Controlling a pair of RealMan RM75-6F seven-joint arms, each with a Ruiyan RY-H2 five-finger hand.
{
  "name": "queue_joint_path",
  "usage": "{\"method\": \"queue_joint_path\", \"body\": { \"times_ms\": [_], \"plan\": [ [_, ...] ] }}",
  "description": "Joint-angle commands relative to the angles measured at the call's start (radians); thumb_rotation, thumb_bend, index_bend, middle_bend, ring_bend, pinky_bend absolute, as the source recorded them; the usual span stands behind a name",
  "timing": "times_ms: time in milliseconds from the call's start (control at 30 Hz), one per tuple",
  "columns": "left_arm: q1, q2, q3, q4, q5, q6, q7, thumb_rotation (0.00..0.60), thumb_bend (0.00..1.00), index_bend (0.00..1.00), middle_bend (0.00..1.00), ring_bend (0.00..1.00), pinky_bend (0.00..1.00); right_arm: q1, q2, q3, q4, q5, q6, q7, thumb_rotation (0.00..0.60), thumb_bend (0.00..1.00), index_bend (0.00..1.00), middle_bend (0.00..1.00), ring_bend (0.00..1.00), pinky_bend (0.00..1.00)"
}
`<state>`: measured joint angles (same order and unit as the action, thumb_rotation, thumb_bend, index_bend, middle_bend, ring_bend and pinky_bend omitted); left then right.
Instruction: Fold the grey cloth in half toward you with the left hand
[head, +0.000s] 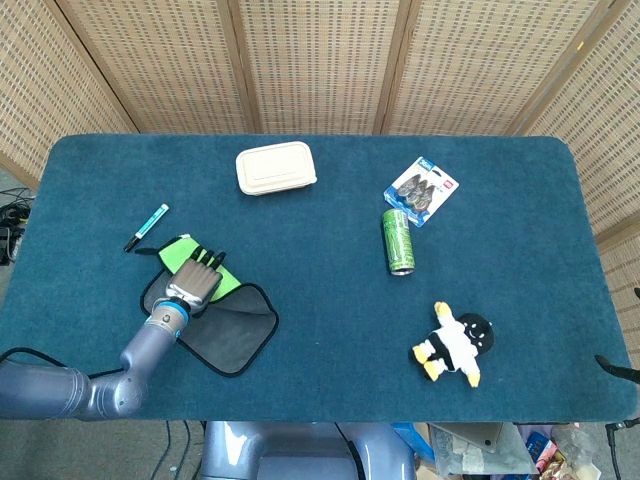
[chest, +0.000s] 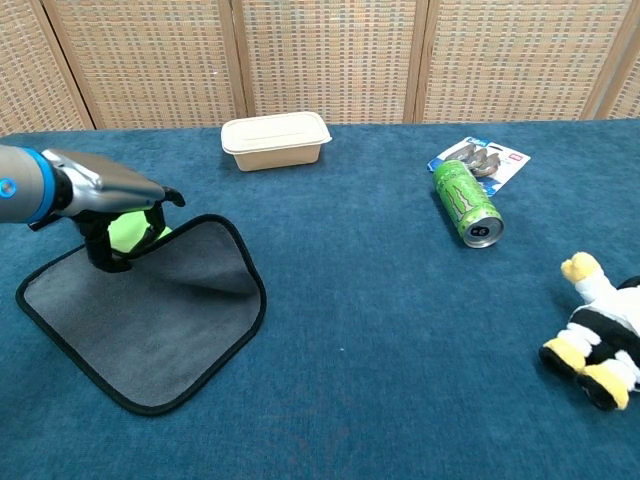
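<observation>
My left hand (head: 193, 283) pinches far edge of grey cloth (chest: 150, 320), lifted and curled over, bright green underside (head: 182, 251) showing. Cloth lies near tabletop's (head: 320, 320) front-left corner. Teal pen (head: 147, 226) beyond it, cream lidded container (head: 276, 167) near back edge. Right hand barely in view.

One cloth (head: 225, 330), box (head: 276, 167), pen (head: 147, 226), can (head: 398, 240), blister pack (head: 423, 189), plush toy (head: 455, 343).

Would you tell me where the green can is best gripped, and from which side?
Grip the green can around its middle, coming from above. It lies on its side, touching the blister pack, but fingers could probably straddle its round body.
</observation>
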<state>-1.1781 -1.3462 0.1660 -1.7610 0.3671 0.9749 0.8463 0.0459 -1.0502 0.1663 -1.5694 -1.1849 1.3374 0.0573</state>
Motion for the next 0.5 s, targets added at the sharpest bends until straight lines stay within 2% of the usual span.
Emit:
{"method": "queue_joint_path", "body": {
  "times_ms": [33, 333, 500],
  "plan": [
    [0.022, -0.002, 0.012, -0.012, 0.022, 0.013, -0.009, 0.600, 0.60, 0.60, 0.00, 0.00, 0.00, 0.000, 0.001, 0.000, -0.001, -0.002, 0.000, 0.002, 0.600, 0.00, 0.00, 0.00, 0.00, 0.00],
    [0.090, 0.004, 0.041, -0.061, 0.124, 0.055, -0.027, 0.600, 0.60, 0.60, 0.00, 0.00, 0.00, -0.002, 0.007, -0.003, -0.008, -0.014, 0.006, 0.013, 0.600, 0.00, 0.00, 0.00, 0.00, 0.00],
    [0.103, 0.006, 0.039, -0.076, 0.133, 0.064, -0.021, 0.600, 0.60, 0.60, 0.00, 0.00, 0.00, -0.003, 0.009, -0.004, -0.012, -0.017, 0.008, 0.016, 0.600, 0.00, 0.00, 0.00, 0.00, 0.00]
  ]
}}
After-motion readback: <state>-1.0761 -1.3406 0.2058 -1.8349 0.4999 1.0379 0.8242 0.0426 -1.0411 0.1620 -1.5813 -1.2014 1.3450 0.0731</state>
